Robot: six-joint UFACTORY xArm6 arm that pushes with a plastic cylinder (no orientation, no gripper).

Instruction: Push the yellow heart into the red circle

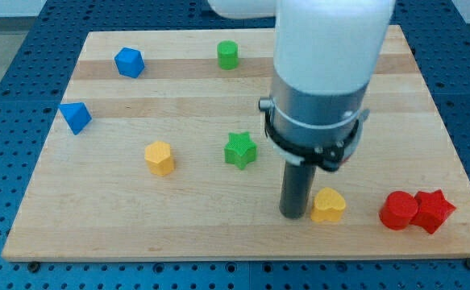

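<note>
The yellow heart [329,205] lies near the view's bottom, right of centre. The red circle [398,210] lies to its right, a short gap away, touching a red star [434,210] on its right side. My tip [294,214] rests on the board just left of the yellow heart, touching or nearly touching its left side. The arm's large white and grey body rises above it and hides the board behind.
A green star [240,150] and a yellow hexagon [160,157] lie mid-board to the left. A blue block [76,117] sits at the left edge, a blue cube [129,62] and a green cylinder [228,55] near the top. The wooden board's [218,234] bottom edge is close below the heart.
</note>
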